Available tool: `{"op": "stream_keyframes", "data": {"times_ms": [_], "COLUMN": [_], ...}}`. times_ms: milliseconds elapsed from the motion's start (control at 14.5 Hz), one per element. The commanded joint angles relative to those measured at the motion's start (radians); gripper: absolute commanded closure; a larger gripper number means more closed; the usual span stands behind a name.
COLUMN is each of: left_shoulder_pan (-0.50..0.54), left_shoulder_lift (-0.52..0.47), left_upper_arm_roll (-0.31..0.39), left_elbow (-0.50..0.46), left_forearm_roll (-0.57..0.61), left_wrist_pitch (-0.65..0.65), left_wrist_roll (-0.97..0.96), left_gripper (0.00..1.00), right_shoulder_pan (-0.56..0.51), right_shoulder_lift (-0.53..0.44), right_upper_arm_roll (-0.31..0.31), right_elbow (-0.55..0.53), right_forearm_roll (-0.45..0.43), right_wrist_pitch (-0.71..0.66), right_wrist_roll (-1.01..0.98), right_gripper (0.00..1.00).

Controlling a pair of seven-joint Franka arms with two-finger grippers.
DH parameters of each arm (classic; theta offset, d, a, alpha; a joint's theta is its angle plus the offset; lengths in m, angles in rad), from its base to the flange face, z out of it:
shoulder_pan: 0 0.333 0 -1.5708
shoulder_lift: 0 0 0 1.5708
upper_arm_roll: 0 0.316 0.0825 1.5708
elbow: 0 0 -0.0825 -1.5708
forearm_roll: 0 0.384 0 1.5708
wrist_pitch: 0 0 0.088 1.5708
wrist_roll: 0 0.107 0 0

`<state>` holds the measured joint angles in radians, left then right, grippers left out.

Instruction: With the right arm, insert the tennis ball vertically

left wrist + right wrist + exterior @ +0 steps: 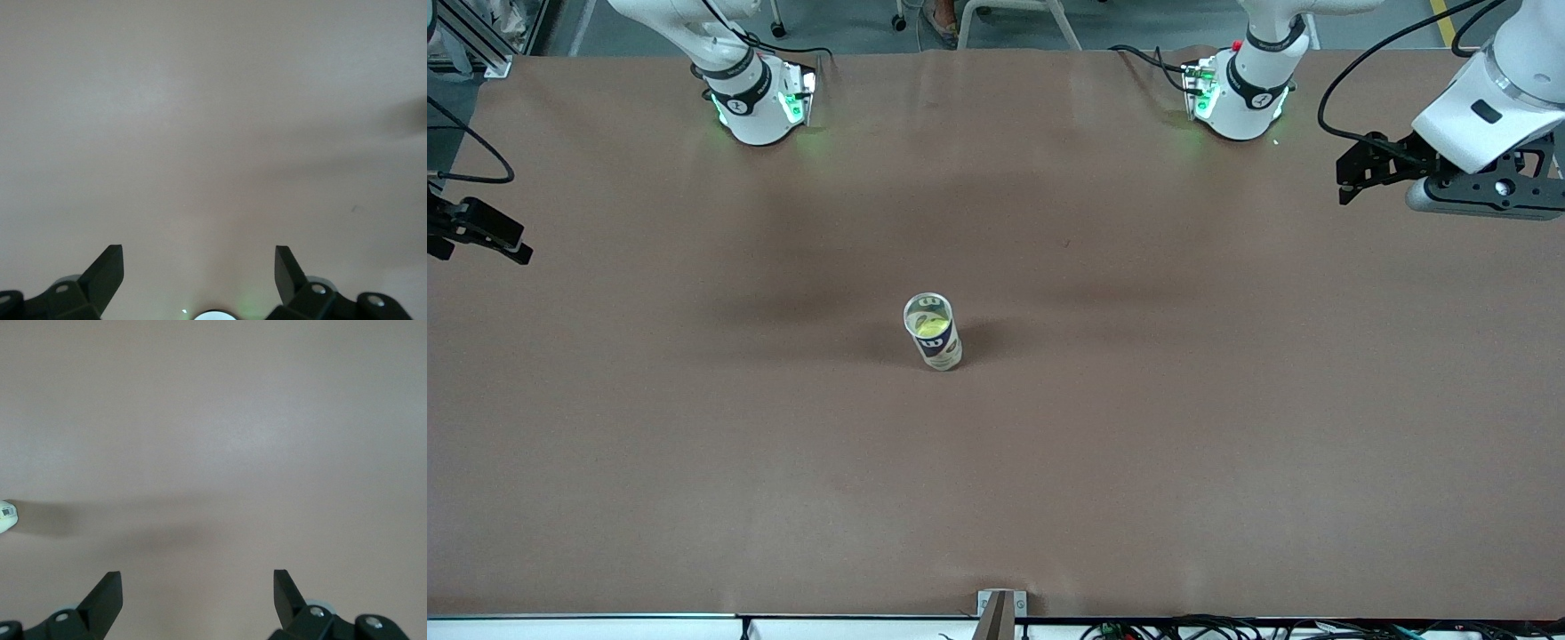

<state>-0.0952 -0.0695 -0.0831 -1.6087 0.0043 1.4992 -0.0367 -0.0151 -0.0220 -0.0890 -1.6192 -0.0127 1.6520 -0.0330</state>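
Observation:
A clear tennis ball can (pixel 938 348) with a dark label stands upright in the middle of the brown table. A yellow-green tennis ball (pixel 929 326) shows inside it, near its open top. My right gripper (pixel 511 244) is open and empty, over the table's edge at the right arm's end, well away from the can. In the right wrist view the right gripper (pixel 195 573) has its jaws wide apart over bare table. My left gripper (pixel 1347 182) is open and empty over the left arm's end of the table, and the left wrist view shows the left gripper (pixel 198 250) the same way.
The two arm bases (pixel 758 102) (pixel 1238 98) stand along the table edge farthest from the front camera. A small white thing (pixel 5 515) shows at the edge of the right wrist view. A metal bracket (pixel 1000 609) sits at the table edge nearest the front camera.

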Motion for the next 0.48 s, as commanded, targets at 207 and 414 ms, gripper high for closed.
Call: {"op": "stream_keyframes", "data": {"times_ms": [207, 414], "left_shoulder_pan": [0.018, 0.022], "left_shoulder_lift": [-0.016, -0.007], "left_upper_arm_roll": [0.000, 0.002], "left_elbow": [-0.020, -0.008], "left_forearm_roll": [-0.029, -0.026], "left_wrist_pitch": [0.023, 0.019], "left_wrist_roll": [0.008, 0.006], "left_gripper": [0.00, 0.00], "right_shoulder_pan": [0.012, 0.012], "right_shoulder_lift": [-0.024, -0.021], "right_upper_arm_roll": [-0.011, -0.009], "right_elbow": [-0.004, 0.005], "right_forearm_roll": [-0.015, -0.018], "right_wrist_pitch": [0.011, 0.011], "right_wrist_roll": [-0.005, -0.004], "right_gripper": [0.00, 0.00]}}
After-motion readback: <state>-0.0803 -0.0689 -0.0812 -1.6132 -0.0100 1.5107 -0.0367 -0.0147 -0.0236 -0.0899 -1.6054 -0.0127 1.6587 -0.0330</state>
